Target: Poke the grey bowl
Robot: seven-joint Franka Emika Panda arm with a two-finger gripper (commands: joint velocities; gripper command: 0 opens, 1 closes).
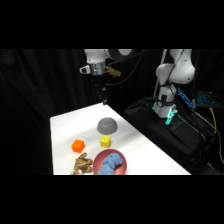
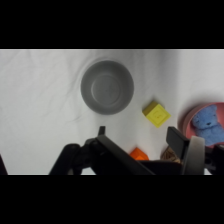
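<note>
Resting dome-up on white table (image 1: 145, 150): grey bowl (image 1: 107, 125), matte, seemingly inverted.

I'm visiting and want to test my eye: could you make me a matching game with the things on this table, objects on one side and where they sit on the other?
Things:
1. grey bowl
2. yellow cube
3. orange block
4. blue soft toy

Places, as seen in the side view:
A. inside the reddish-pink bowl
B. nearest the table's left edge
C. farthest back, closest below the pincer
D. between the grey bowl and the reddish-pink bowl

Pairs: 1-C, 2-D, 3-B, 4-A
</note>
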